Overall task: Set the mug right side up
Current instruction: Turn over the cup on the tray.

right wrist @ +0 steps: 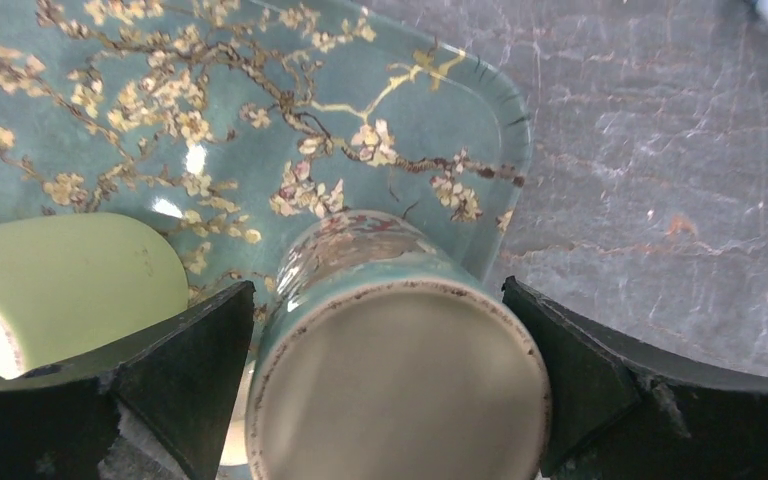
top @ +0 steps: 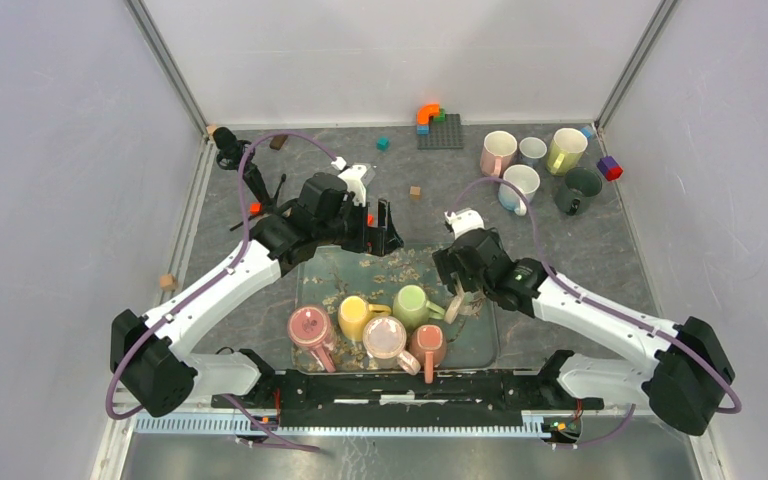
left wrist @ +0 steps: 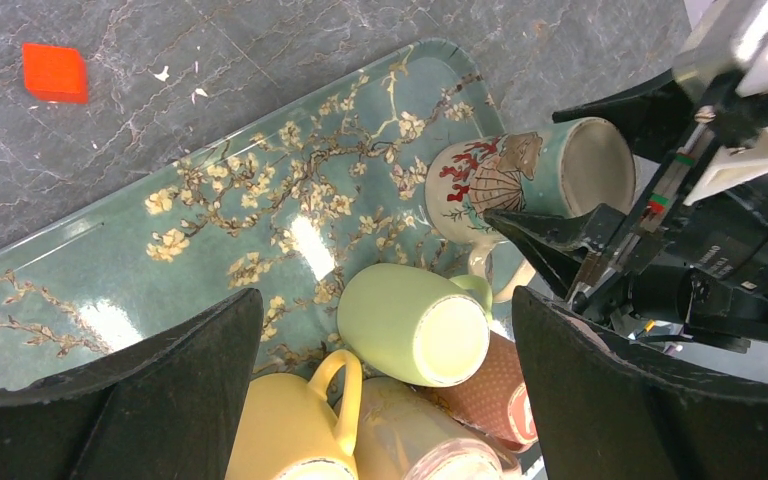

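**Teal mug down on the tray, right jaws wide around it**

The teal mug [right wrist: 400,400] sits on the blossom-patterned tray [left wrist: 160,210], near its right edge, and it is not upright. Its pale base faces the right wrist camera. From the left wrist view it seems to lie on its side with the handle low, though how far it tilts is hard to judge. Red coral and a shell are painted on its wall.

The right jaws stand wide open, with one dark finger [right wrist: 160,390] on each side of the mug's base. No closed grip on it shows.

The left jaws are also spread wide and hold nothing. They hang above the tray's far edge, beyond the green mug [left wrist: 415,325], which lies just beside the teal one. A yellow mug [left wrist: 280,430] is close against the green one on the left side, with more pinkish mugs [top: 385,337] crowded along the tray's near edge.

The tray rests on a grey marbled bench [left wrist: 290,40]. An orange block [left wrist: 55,72] lies on the bench beyond the tray. In the top view a cluster of upright mugs [top: 520,165] stands at the bench's far right, well apart from the tray.
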Tool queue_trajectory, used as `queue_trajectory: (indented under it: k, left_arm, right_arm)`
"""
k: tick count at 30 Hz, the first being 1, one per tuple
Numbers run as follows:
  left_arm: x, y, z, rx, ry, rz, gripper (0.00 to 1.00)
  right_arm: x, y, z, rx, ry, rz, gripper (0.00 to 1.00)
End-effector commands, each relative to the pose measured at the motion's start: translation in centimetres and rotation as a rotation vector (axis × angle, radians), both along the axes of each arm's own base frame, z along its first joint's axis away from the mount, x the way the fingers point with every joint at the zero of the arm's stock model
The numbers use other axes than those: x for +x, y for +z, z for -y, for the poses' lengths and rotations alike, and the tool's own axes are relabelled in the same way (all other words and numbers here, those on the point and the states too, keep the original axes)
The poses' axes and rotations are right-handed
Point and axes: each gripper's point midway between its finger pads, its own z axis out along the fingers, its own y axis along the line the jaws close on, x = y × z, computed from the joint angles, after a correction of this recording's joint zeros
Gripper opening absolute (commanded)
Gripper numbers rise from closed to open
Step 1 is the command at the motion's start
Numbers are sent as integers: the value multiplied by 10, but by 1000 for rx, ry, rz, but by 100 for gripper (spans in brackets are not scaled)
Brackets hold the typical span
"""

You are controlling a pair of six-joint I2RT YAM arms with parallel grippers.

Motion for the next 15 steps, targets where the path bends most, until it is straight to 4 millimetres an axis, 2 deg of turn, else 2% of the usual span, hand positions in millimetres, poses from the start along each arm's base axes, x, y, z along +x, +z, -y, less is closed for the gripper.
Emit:
queue_trajectory:
  k: [1, 6, 15]
  left_arm:
    - [1, 20, 2, -39, -28, 61, 100]
    - [-1, 20, 4, -46, -41, 64, 100]
    - [-1, 22, 7, -63, -60, 73, 100]
  right_arm:
    - [16, 41, 0, 3, -30, 85, 98]
    - [6, 63, 12, 50, -134, 59, 98]
    - [-37, 71, 15, 227, -188, -79, 98]
